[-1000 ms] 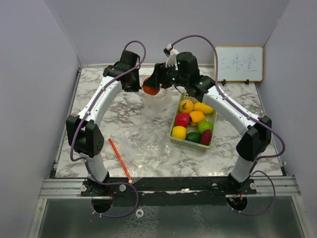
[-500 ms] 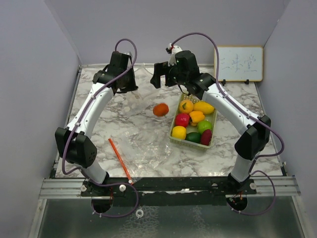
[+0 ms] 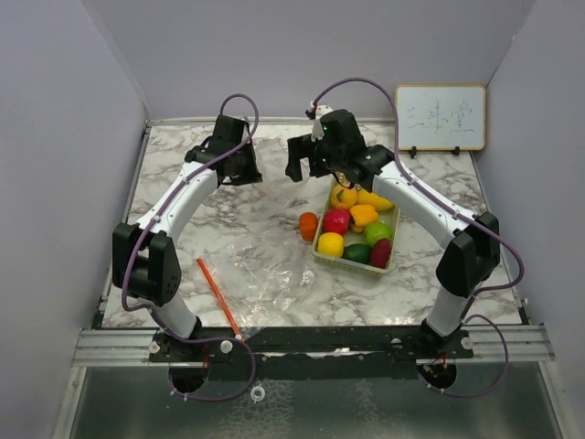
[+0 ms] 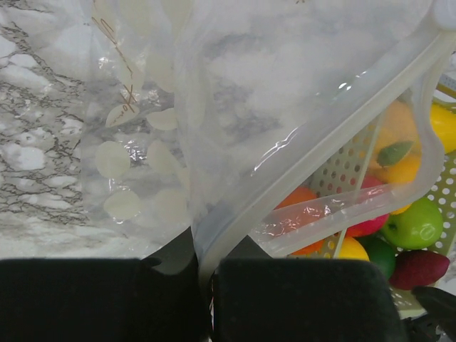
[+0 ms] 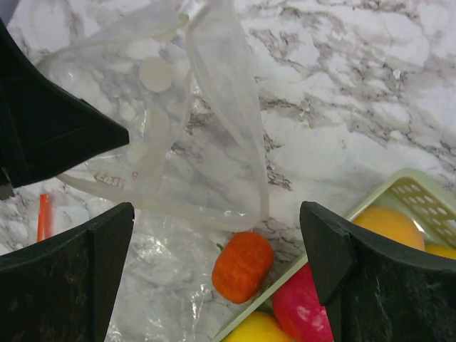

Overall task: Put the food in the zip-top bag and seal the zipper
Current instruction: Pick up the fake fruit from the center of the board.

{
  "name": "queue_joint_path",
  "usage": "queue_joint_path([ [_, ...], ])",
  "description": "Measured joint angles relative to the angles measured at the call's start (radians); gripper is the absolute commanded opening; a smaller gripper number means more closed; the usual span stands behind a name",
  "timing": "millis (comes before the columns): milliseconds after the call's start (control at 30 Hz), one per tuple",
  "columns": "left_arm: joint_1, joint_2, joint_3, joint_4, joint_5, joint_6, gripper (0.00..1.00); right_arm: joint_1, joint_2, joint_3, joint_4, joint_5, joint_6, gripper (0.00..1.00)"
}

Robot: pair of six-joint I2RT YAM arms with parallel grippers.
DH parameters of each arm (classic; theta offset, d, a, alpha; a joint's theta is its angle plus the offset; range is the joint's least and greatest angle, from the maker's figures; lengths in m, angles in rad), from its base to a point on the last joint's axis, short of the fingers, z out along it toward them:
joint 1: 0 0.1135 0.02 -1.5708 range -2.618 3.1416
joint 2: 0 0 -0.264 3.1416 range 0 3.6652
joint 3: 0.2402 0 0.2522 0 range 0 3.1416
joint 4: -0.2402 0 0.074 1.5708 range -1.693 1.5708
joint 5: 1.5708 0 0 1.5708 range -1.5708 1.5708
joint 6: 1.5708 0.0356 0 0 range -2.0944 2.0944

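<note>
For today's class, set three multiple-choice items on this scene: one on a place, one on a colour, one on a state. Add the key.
1. Where does the orange toy lie relative to the basket? A inside it; B beside it, outside; C underneath it.
2. What colour is the basket? A blue; B pale green; C black.
3. How is the right claw? A open, empty; B shut, empty; C shut on a toy.
Key: 1 B, it lies just outside the basket's wall; 2 B, the perforated wall is pale green; 3 A, its fingers stand wide apart, gripping nothing.
</note>
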Motion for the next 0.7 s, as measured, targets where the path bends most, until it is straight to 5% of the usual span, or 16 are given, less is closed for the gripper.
queue_joint_path([
  [700, 0.000, 0.098, -0.006, 0.091, 0.077, -0.010, 0.00, 0.087, -0.049, -0.116, -0.063, 0.013, -0.092, 1.00],
])
